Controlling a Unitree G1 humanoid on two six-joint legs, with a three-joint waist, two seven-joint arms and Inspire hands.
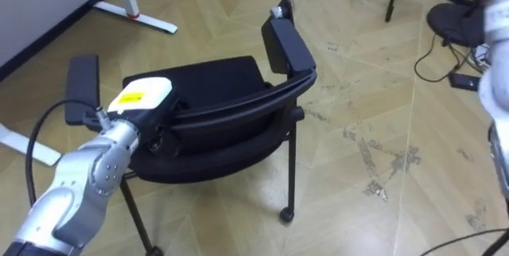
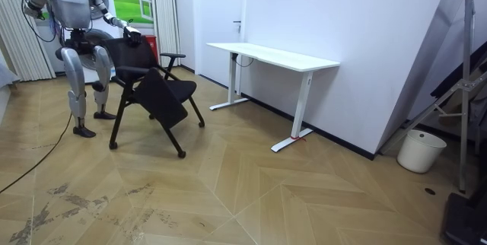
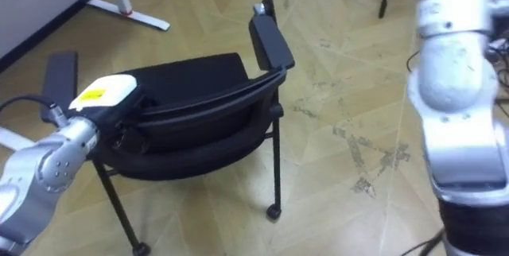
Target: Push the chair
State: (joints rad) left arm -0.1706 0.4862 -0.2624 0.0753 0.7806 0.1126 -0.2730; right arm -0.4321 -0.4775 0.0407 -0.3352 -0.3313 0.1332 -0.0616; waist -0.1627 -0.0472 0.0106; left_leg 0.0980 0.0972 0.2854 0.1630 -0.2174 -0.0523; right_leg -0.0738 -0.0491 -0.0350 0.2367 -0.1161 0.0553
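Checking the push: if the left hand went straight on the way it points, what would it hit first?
The chair's backrest: the left hand looks to rest right on its top edge, so contact comes at once, though depth is unclear.

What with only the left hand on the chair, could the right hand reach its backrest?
Probably yes: the backrest is bare at its right end, nothing between it and the right arm; the left hand rests further left.

White, rounded shell on the torso, with silver-grey arms and legs built of smooth, bulging segments joined by ringed cuffs. A thin black cable loops off the left forearm. The left hand has a white cover with a yellow label on its back. Its feet look dark, I think, from here.
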